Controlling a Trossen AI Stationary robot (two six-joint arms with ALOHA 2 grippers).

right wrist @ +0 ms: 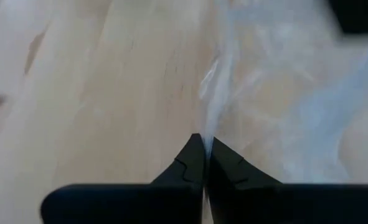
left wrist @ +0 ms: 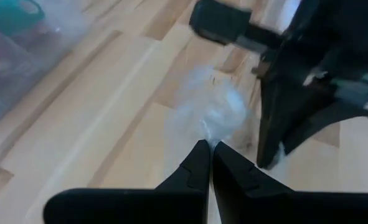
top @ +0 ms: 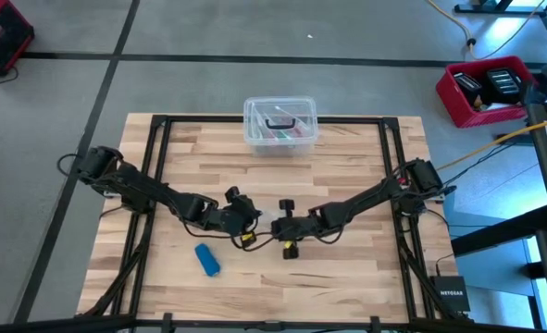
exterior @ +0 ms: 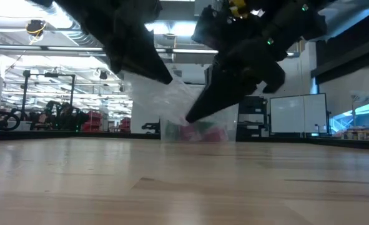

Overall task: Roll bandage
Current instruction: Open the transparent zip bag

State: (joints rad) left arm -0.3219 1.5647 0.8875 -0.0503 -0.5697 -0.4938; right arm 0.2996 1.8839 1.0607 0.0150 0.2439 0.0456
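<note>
Wooden slats of the table (top: 347,148) are carrying the whole scene, with grey floor around it.

Left gripper (left wrist: 205,144): fingers pressed together, pinching an edge of the clear plastic bag (left wrist: 210,112). It is sitting near the table's centre in the high view.

Right gripper (right wrist: 203,142): fingers likewise closed tight on another edge of the same bag, just to the 3 o'clock side of the left one. Both arms are meeting over the middle, and in the low view the bag is hanging between them above the surface.

Bandage (top: 206,259): lying as a compact blue roll at about 7 o'clock from the grippers, apart from both, touched by neither. It also shows at the left edge of the low view.

Clear lidded box (top: 279,124): standing at the 12 o'clock edge, closed, with coloured items inside.

Assessment: rolling appears complete. Judging by the bag being held up, bagging or storing the roll may be what is left.
</note>
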